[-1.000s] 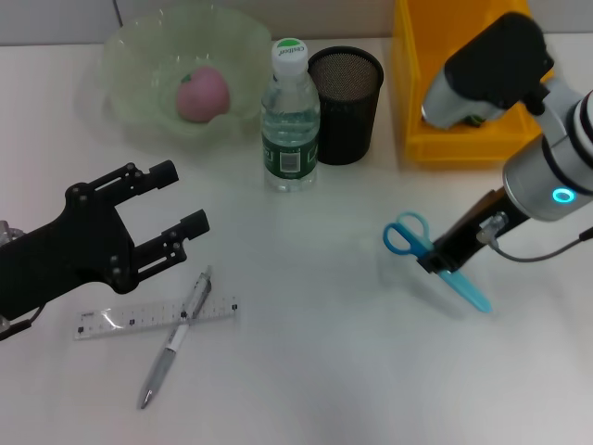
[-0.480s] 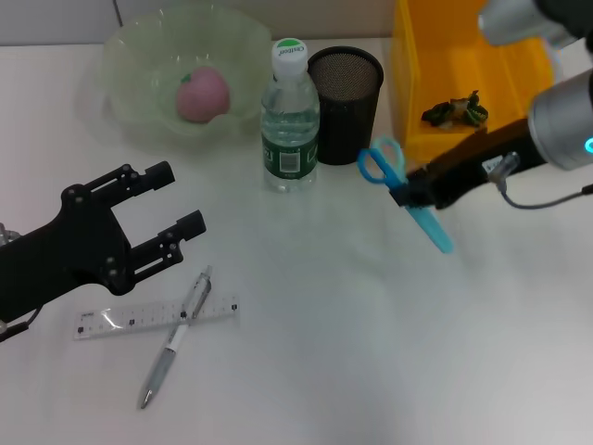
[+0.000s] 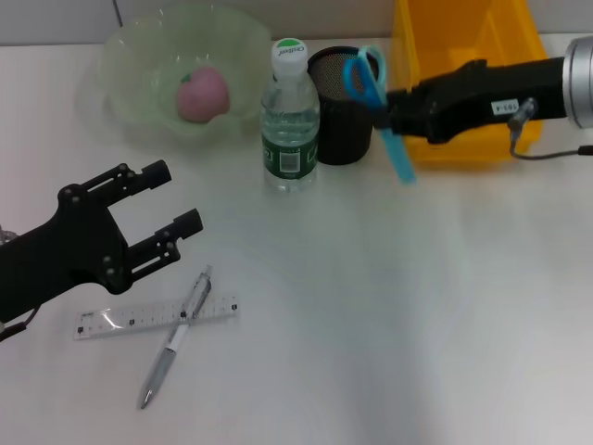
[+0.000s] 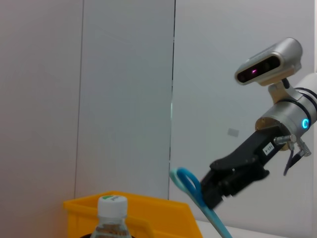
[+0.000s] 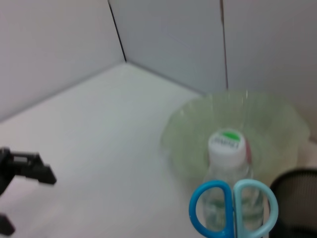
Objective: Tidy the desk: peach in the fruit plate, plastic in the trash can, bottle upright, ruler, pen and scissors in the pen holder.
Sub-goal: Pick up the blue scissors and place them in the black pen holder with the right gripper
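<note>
Raised from low over the desk [image 3: 371, 315], the right gripper [image 3: 397, 109], clamped on the scissors [image 3: 375, 102], now sits beside the pen holder [image 3: 345, 104]; peach [image 3: 203, 93] plated, bottle [image 3: 290, 116] upright; ruler [image 3: 156, 317] and pen [image 3: 176, 337] remain beneath the left gripper [image 3: 176, 199], spread wide.

Head camera overlooks the desk [image 3: 371, 324]; both wrist cameras share the bottle [image 3: 290, 116].

Pink peach [image 3: 203, 94] in pale green translucent fruit plate [image 3: 130, 56]; beside it clear bottle [image 3: 289, 120], dark green label, white cap; black mesh pen holder [image 3: 345, 107]; light blue scissors [image 3: 375, 102]; bright yellow trash can [image 3: 463, 56]; white desk [image 3: 371, 306]
</note>
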### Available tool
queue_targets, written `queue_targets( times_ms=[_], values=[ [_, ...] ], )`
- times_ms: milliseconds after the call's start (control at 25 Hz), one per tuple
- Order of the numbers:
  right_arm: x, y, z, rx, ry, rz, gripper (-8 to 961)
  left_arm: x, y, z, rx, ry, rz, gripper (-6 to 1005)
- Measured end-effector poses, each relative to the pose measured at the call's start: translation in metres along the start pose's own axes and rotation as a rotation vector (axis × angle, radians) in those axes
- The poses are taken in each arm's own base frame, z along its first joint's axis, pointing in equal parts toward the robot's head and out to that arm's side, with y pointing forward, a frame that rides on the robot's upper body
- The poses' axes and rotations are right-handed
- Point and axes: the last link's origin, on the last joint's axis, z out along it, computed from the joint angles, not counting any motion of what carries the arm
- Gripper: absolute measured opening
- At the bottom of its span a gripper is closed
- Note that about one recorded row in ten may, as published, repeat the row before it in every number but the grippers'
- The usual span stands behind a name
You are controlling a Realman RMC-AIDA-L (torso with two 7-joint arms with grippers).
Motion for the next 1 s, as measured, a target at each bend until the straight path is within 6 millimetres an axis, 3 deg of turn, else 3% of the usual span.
queue_targets(
  times_ms=[720,1000],
  values=[
    [0.003,-0.022,0.02,0.072,-0.362,-0.109,232,0.001,-0.004,0.001,0.019,0.006,0.002,667],
    [0.005,-0.033,0.025,0.142,-0.399,-0.135,231,0.001,-0.007,0.002,0.038,0.024,-0.016,667]
  ],
)
